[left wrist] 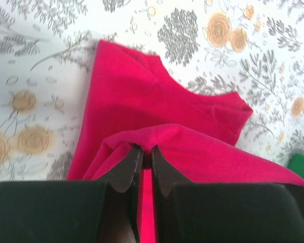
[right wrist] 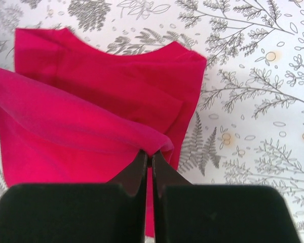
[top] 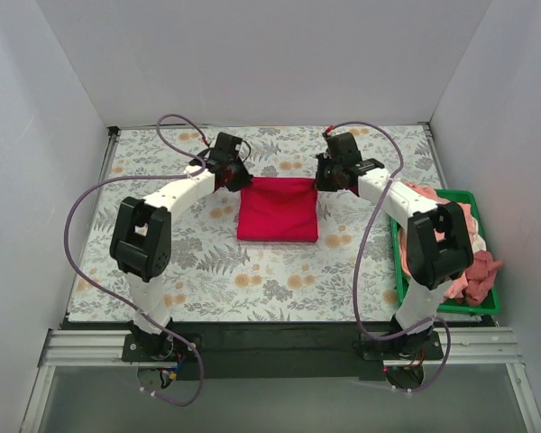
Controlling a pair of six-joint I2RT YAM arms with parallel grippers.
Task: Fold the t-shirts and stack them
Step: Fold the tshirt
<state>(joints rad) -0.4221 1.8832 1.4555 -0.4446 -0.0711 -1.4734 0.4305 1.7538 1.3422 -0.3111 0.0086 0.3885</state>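
Note:
The crimson red t-shirt (top: 278, 209) lies partly folded as a rectangle in the middle of the floral table. My left gripper (top: 232, 177) is shut on its far left corner, and the cloth (left wrist: 157, 101) bunches up over the fingertips. My right gripper (top: 326, 177) is shut on its far right corner, lifting a fold of cloth (right wrist: 86, 116) over the layer below. The salmon pink t-shirt (top: 464, 225) and the dusty maroon-pink t-shirt (top: 480, 275) lie crumpled in the green bin (top: 473, 308) at the right.
The green bin stands by the right wall near the right arm's elbow; its edge also shows in the left wrist view (left wrist: 301, 164). White walls enclose the table on three sides. Purple cables loop over both arms.

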